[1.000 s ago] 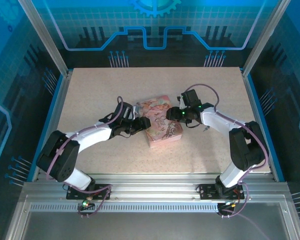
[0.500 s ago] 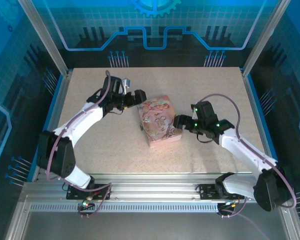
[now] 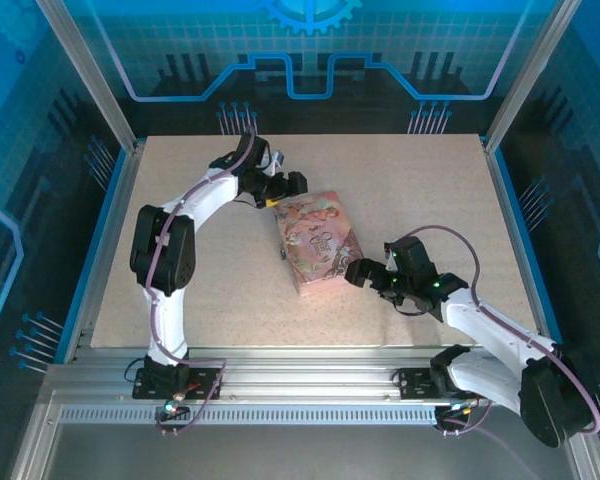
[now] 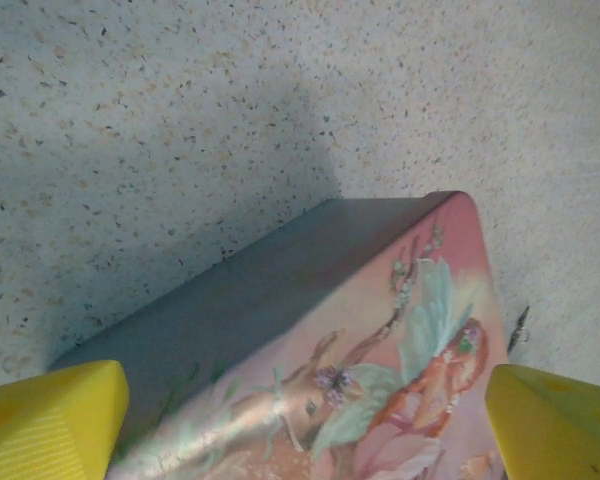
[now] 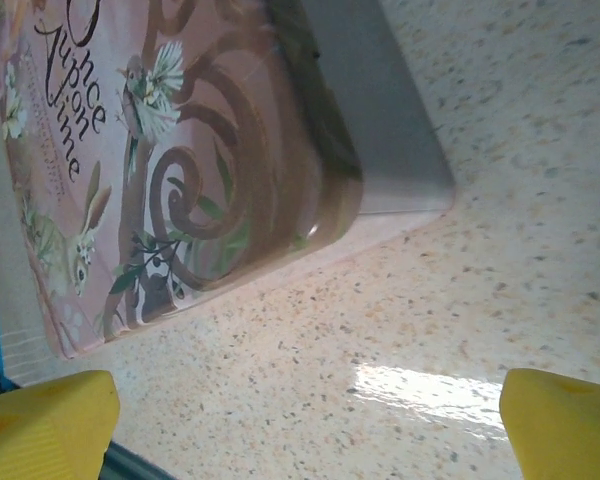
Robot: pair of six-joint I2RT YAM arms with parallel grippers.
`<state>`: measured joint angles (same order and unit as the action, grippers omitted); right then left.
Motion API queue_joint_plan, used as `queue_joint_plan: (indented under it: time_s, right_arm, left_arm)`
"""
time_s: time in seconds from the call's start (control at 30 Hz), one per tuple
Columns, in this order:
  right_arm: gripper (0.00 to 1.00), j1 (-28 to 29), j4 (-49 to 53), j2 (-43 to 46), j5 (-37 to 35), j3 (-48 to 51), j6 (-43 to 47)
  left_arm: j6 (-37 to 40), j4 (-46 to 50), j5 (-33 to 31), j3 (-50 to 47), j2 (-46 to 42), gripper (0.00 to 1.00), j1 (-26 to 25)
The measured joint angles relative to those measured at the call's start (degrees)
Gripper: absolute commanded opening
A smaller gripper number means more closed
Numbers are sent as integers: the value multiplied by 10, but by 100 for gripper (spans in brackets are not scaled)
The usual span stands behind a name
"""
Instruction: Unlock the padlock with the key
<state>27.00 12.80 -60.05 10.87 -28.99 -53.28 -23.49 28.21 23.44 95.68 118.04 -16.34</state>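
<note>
While nothing here reads as an opened lock, you should treat the task as barely begun. The speckled beige counter [image 3: 180, 300] carries the pink illustrated rectangular tin box [image 3: 318, 240], which lies between your two claws.

The left claw [image 3: 283, 190] sits at the tin's far end, with the tin's corner just ahead of it. Its yellow fingertips [image 4: 50, 420] stand wide apart and grip nothing. The right claw [image 3: 356, 272] hovers just beside the tin's near corner, with bare counter straight ahead of it. Its yellow fingertips [image 5: 40, 420] are likewise spread wide, with nothing between them.

A small dark piece [image 4: 520, 330] lies on the counter just beside the tin's long side, ahead of the left claw and off to one side. It is too small to tell whether it is the key, the padlock or something else. A yellow speck at the left claw's tip in the top view may be its own pad or the small brass-coloured padlock; you cannot settle that from here.

As I judge it, neither key nor padlock is in hand, so grasping, inserting and turning are all left to do.
</note>
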Motion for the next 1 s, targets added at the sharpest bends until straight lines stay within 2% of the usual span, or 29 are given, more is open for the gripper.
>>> queue_joint_plan:
  time_s: [0.23,0.43,0.73,1.0]
  right_arm:
    - [96,5,-71,-46,13,7,-35]
    - [94,3,-90,-109,12,-28,-37]
    - [90,-36,-55,-206,2,-118,-9]
    - [88,-66,-11,-299,-7,-227,39]
  left_arm:
    - [14,6,25,0,1,86,3]
    - [16,-7,37,-38,-21,84,3]
    - [19,-63,27,-156,-97,80,22]
    - [-10,-121,7,-273,-177,78,25]
